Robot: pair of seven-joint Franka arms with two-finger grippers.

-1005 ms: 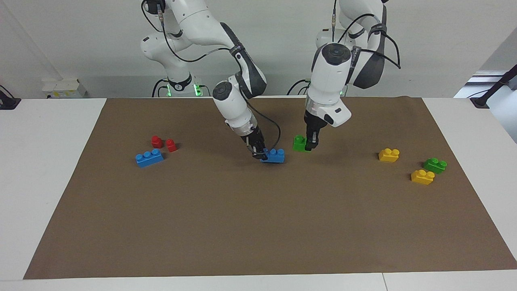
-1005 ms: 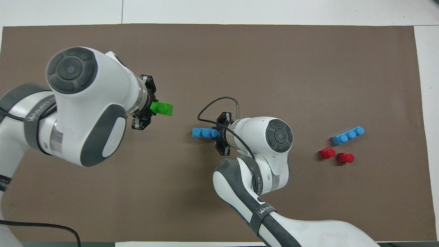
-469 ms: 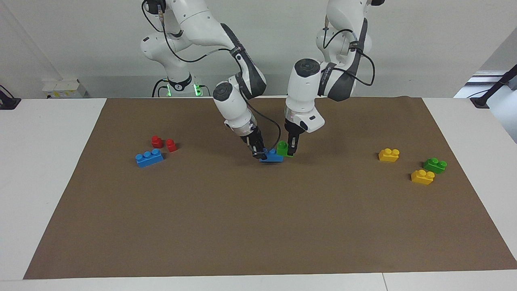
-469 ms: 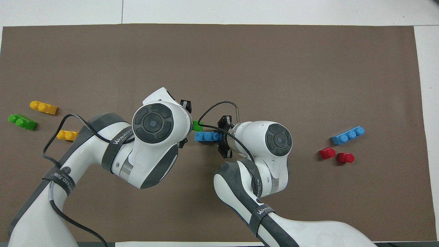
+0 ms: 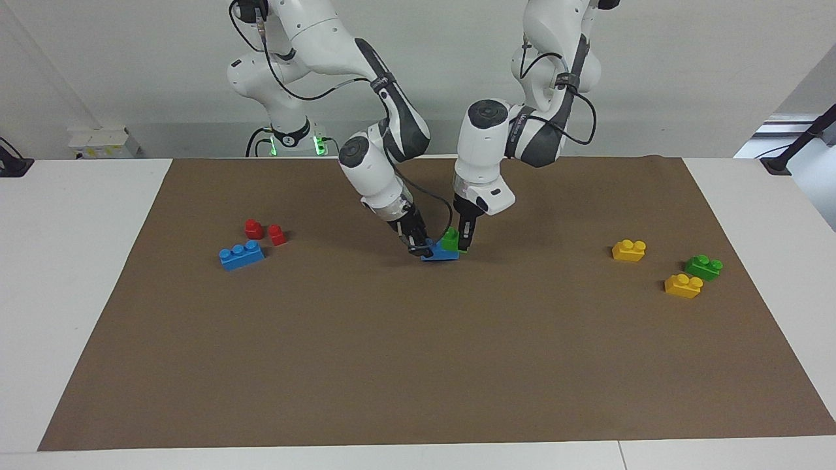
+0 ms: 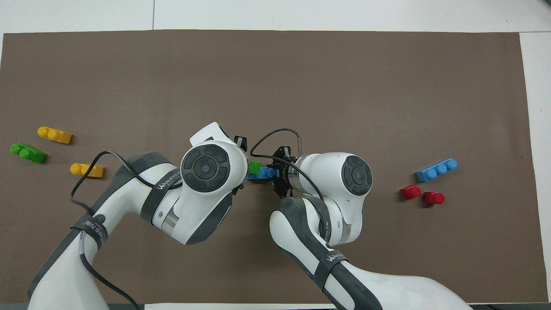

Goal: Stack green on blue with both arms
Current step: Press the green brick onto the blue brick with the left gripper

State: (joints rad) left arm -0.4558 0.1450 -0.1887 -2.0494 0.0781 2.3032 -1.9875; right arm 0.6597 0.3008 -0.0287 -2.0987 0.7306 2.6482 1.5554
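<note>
Left gripper (image 5: 459, 243) is closed on the green brick (image 5: 450, 239) just above centre frame in the facing view, and it has slid across in the last half-second: the green was hanging off the end of the blue brick (image 5: 441, 254), now it sits over the blue's studs, tilted, one corner higher than the other. Right gripper (image 5: 418, 245) is clamped on the other end of the blue, pinning it to the brown mat (image 5: 418, 365); it has barely moved. In the overhead view the left wrist covers most of the green (image 6: 255, 167), and only a short stretch of blue (image 6: 264, 172) shows between the two wrists. So the green looks lined up but not yet seated; I judge a straight push down is what is left, with the tilt the risk, since the studs may not catch. The spare blue (image 5: 241, 254) lies at mid-left beside the reds (image 5: 264, 232); the spare green (image 5: 703, 267) and yellows (image 5: 655, 267) lie at mid-right.
</note>
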